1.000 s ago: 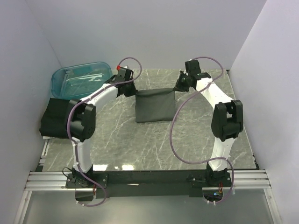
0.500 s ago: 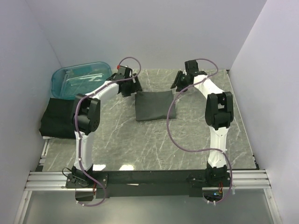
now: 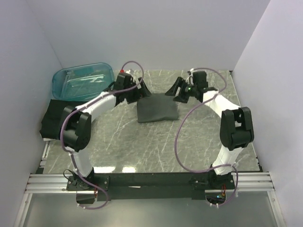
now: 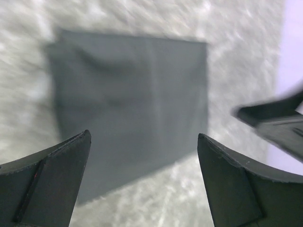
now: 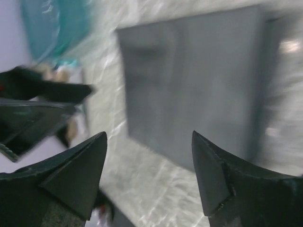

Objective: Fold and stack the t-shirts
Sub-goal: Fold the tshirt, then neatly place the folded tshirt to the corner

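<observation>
You have both grippers over the far edge of the folded t-shirt [image 3: 157, 109], which lies flat as a neat rectangle in the middle of the table [image 3: 142, 146]. The left gripper [image 4: 142, 137] stands wide apart with nothing between its fingers. The right gripper [image 5: 147, 135] is likewise spread and empty.

The fold looks finished. The next move probably calls for gripping this shirt again and carrying it to the dark pile [image 3: 53, 120] at the table's left edge (the pile overhangs that edge). The shirt's near edge and sides are free, with bare table in front. The teal tub [image 3: 83, 80] crowds the pile's far side.
</observation>
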Tool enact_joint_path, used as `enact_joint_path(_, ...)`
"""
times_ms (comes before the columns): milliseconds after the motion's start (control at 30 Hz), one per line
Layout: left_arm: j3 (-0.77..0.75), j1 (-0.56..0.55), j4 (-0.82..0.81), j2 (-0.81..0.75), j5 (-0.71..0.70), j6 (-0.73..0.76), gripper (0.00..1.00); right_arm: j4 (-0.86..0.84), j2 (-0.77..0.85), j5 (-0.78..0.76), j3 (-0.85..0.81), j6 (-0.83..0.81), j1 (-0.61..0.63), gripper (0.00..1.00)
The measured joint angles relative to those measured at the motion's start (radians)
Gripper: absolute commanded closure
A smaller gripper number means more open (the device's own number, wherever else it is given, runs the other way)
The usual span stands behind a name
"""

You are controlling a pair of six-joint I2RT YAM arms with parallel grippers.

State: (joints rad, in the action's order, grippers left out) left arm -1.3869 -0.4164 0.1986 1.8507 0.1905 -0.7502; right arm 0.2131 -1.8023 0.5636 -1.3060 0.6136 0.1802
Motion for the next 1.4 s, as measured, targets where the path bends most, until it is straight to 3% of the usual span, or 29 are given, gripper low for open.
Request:
enact_joint_path(267, 0.212, -0.028, -0.197, -0.003, 0.134, -0.124, 0.01, -0.226, -0.067, 0.135, 0.159, 0.113, 0.12, 0.19)
enact_joint_path(533, 0.307, -0.026, -0.269, 0.028, 0.172, -0.175, 0.01, -0.318, -0.111, 0.137, 0.282, 0.149, 0.094, 0.18)
enact_joint_path(733, 0.319, -0.026, -0.283, 0.025, 0.171, -0.178, 0.01, -0.332, -0.111, 0.134, 0.284, 0.142, 0.094, 0.18)
enact_joint_path(900, 0.304, -0.029, -0.21, -0.027, 0.125, -0.142, 0.01, -0.236, -0.075, 0.092, 0.245, 0.084, 0.095, 0.18)
enact_joint_path(1167, 0.216, -0.031, -0.071, -0.2, -0.05, -0.028, 0.01, -0.043, 0.356, -0.146, 0.223, -0.037, 0.094, 0.16)
enact_joint_path(1400, 0.092, -0.031, 0.056, -0.12, -0.187, 0.059, 0.0, 0.092, 0.713, -0.51, 0.274, -0.069, 0.094, 0.04)
